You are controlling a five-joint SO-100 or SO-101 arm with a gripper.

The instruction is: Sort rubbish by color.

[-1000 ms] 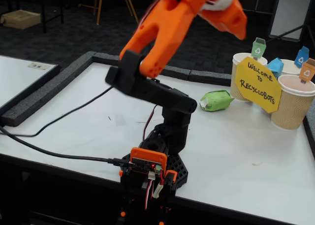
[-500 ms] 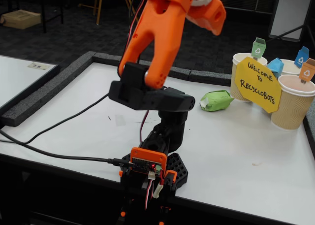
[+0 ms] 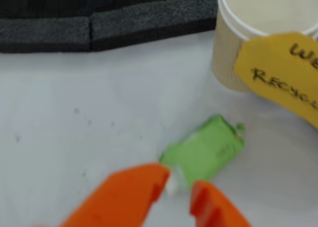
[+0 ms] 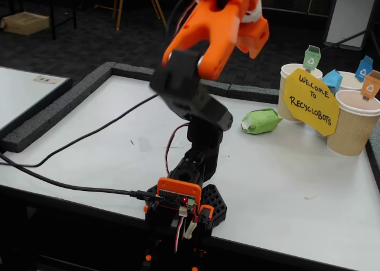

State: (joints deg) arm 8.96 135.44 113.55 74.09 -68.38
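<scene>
Your white desk is edged with dark foam strips along its far side. The arm rises from its base at the near edge and reaches up and away from the camera in the fixed view. Three tan ribbed cups stand at the right behind the yellow sign, with a blue lump showing between them. The green lump lies on the desk just left of the nearest cup. In the wrist view your pincer is open and empty, its tips above the lump's near end.
</scene>
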